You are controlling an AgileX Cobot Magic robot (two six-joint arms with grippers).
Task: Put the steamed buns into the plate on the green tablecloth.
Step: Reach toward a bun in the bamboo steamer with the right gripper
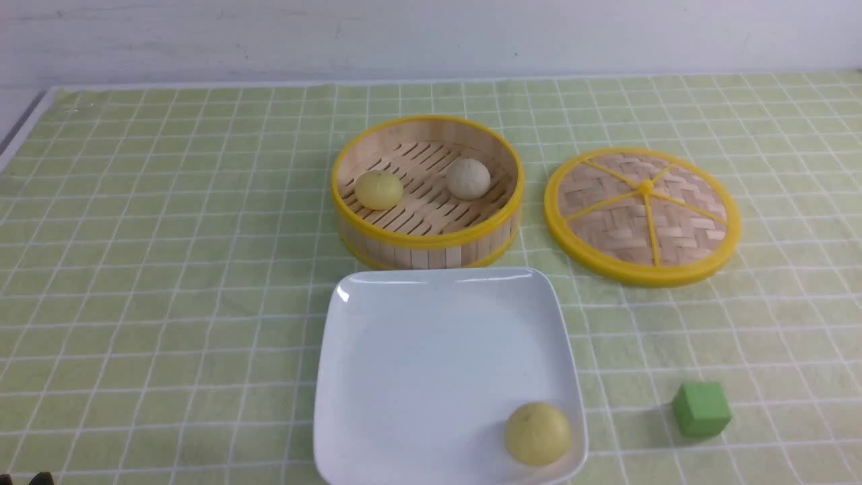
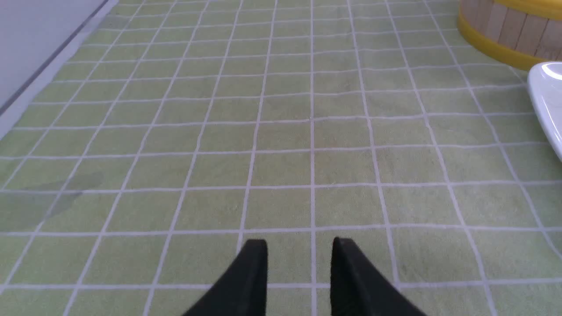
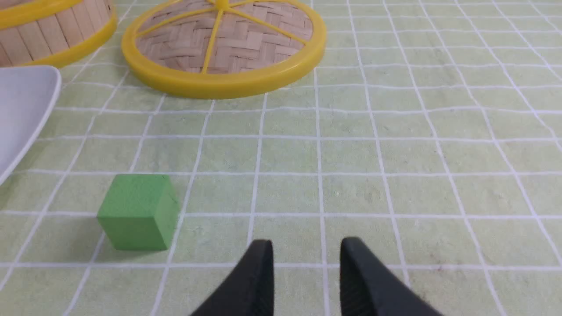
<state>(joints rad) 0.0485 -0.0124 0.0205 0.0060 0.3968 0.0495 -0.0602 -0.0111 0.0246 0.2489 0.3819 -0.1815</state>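
Observation:
One pale yellow steamed bun lies in the white square plate at its near right corner. A second pale yellow bun and an off-white bun sit in the bamboo steamer. The green tablecloth covers the table. My left gripper is open and empty above bare cloth, left of the plate's edge. My right gripper is open and empty above cloth, right of the green cube. In the front view only a dark tip shows at the bottom left corner.
The woven steamer lid lies flat right of the steamer, and it also shows in the right wrist view. The green cube stands right of the plate. A pale wall runs behind the table's far edge.

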